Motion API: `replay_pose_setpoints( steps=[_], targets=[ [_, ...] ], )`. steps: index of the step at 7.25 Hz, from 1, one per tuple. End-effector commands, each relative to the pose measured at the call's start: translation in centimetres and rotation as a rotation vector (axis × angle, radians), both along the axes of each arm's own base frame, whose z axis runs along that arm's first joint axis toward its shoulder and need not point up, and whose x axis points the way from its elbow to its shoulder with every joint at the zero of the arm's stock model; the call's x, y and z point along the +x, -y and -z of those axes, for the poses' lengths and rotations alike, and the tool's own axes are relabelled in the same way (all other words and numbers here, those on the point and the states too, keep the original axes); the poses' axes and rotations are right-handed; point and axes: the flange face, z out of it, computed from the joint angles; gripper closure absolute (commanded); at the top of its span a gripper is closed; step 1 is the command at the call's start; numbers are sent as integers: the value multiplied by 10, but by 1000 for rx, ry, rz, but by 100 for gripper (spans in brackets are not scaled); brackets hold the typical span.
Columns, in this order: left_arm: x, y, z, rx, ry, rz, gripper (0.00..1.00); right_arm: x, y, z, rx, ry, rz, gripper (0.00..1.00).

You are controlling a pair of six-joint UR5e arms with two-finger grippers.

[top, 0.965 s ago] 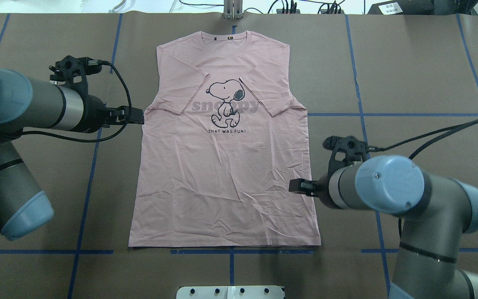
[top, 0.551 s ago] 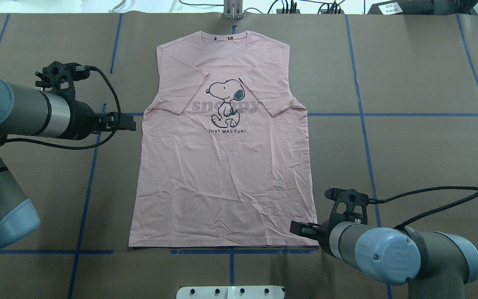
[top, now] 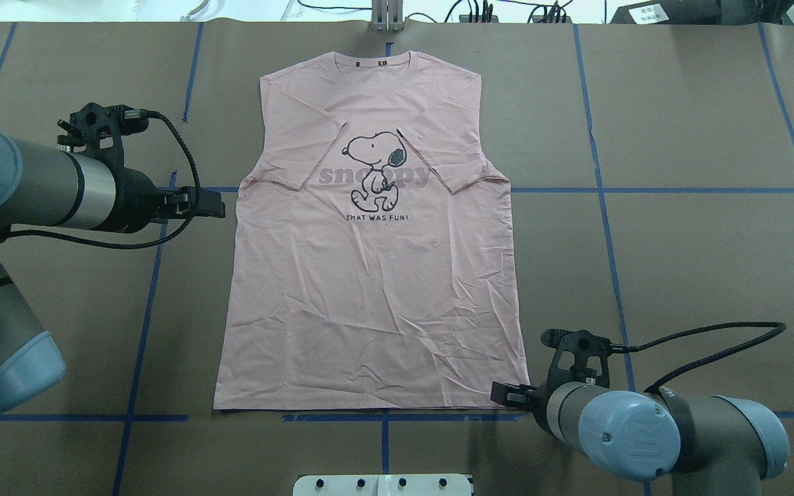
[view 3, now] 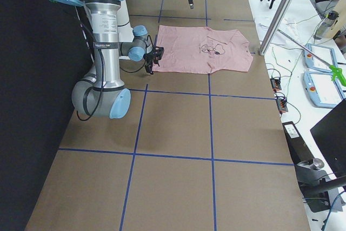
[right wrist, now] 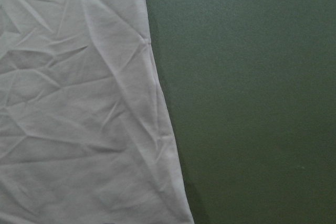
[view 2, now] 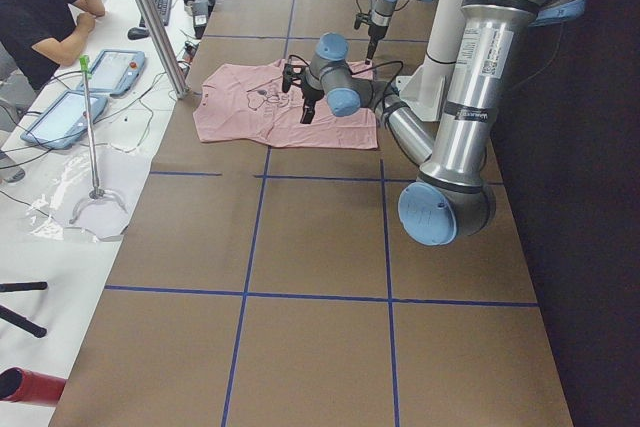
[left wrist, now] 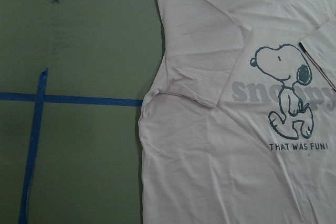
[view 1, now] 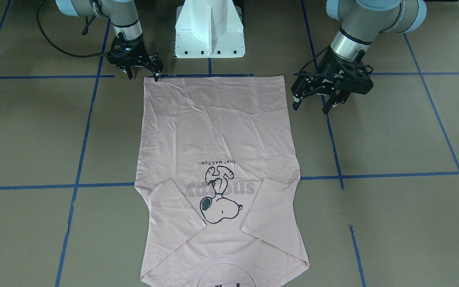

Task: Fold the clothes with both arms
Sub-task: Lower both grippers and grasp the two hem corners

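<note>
The pale pink T-shirt lies flat with the dog print up, sleeves folded inward and collar at the far edge; it also shows in the front view. My left gripper hovers open just off the shirt's left side, level with the folded sleeve, and its fingers are spread in the front view. My right gripper is open at the near right hem corner, one fingertip at the corner's edge. The left wrist view shows the print and sleeve. The right wrist view shows the shirt's side edge.
The white pedestal base stands just behind the hem. Blue tape lines cross the brown table cover. A metal post rises beyond the collar. A person sits at a side desk with tablets.
My right arm has swung toward the robot along the shirt's right side, down to the hem corner. My left gripper has drawn back slightly from the shirt's left edge.
</note>
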Motion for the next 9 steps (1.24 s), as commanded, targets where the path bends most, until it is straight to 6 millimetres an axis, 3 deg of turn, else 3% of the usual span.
replay_pose_setpoints(
  steps=[1, 3, 5, 7, 8, 9],
  targets=[
    [0, 0, -1, 1, 1, -1, 0, -2, -2, -2, -9, -2, 13, 5],
    [4, 0, -2, -2, 3, -5, 0, -2, -4, 1, -21, 7, 28, 35],
    [4, 0, -1, 1, 1, -6, 0, -3, -6, 0, -26, 5, 34, 72],
    [4, 0, 1, 2, -1, -7, 0, -3, -6, -2, -24, -1, 36, 93],
    [5, 1, 0, 4, 0, -6, 0, -3, -6, -2, -23, 1, 37, 100],
    [5, 1, 0, 4, 2, -7, 0, -1, -5, 1, -21, 7, 35, 100]
  ],
)
